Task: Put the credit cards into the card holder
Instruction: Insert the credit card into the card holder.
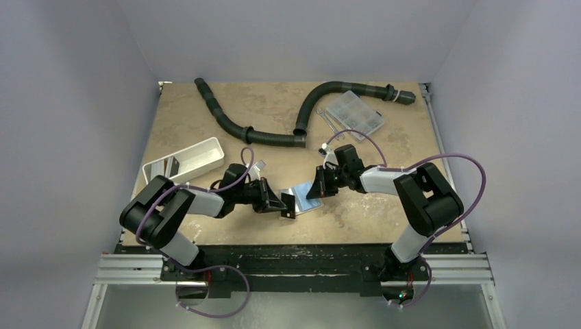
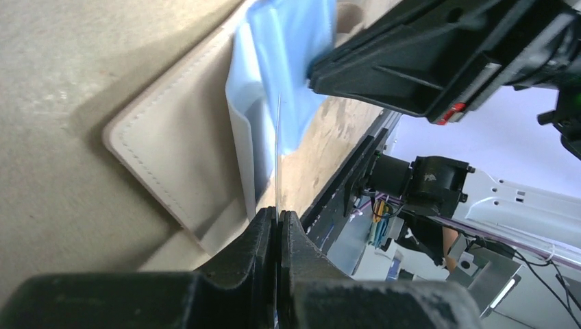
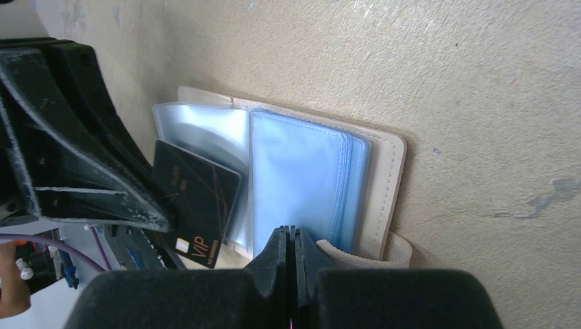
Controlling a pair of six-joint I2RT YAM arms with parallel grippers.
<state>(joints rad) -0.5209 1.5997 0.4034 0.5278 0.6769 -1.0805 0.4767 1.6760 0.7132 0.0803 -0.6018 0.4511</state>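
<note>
Near the table's front edge, centre, the card holder (image 3: 390,185) lies open. The left gripper (image 2: 278,221) clamps a dark credit card (image 3: 195,199) (edge-on in its own camera) at the holder's left side. The right gripper (image 3: 291,236), jaws closed, touches the blue sleeves (image 3: 294,171). Farther back lies a black hose (image 1: 274,138).

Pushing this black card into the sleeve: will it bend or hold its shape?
Probably stiff: the card shows a dead-straight edge in the left wrist view, no sag. Its face looks smooth, so it may slip if the tip catches. The clear sleeve looks floppy and will likely buckle first.
</note>
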